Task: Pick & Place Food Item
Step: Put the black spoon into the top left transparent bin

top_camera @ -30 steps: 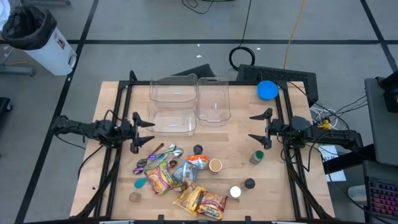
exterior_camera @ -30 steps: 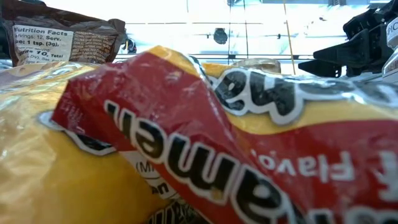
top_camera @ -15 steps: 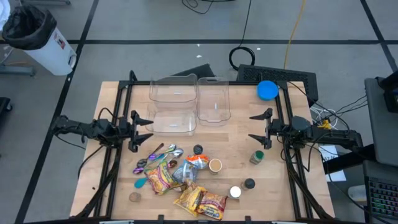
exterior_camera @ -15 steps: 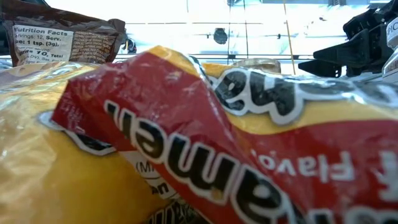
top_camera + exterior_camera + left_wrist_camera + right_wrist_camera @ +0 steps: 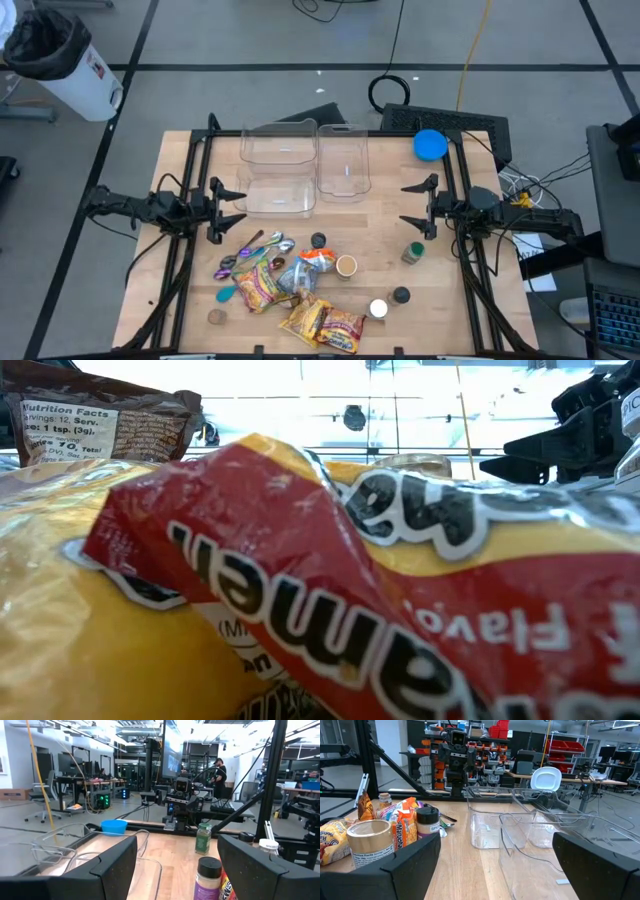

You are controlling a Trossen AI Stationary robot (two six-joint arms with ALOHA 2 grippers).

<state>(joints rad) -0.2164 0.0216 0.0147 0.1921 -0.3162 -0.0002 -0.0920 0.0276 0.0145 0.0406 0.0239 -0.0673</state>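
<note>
A heap of food packets and small jars (image 5: 290, 290) lies on the wooden table near its front edge: yellow-and-red noodle packets (image 5: 258, 288), an orange packet (image 5: 318, 258), a tin (image 5: 346, 265) and spice jars. One noodle packet (image 5: 330, 590) fills the low view. My left gripper (image 5: 228, 209) is open and empty at the table's left side. My right gripper (image 5: 412, 206) is open and empty at the right side. Both hover apart from the food.
Three clear plastic bins (image 5: 305, 170) stand at the table's far middle. A blue bowl (image 5: 430, 145) sits at the far right corner. A green-capped jar (image 5: 412, 252), a dark-capped jar (image 5: 401, 295) and spoons (image 5: 255, 247) lie around the heap. Bare wood lies between the grippers.
</note>
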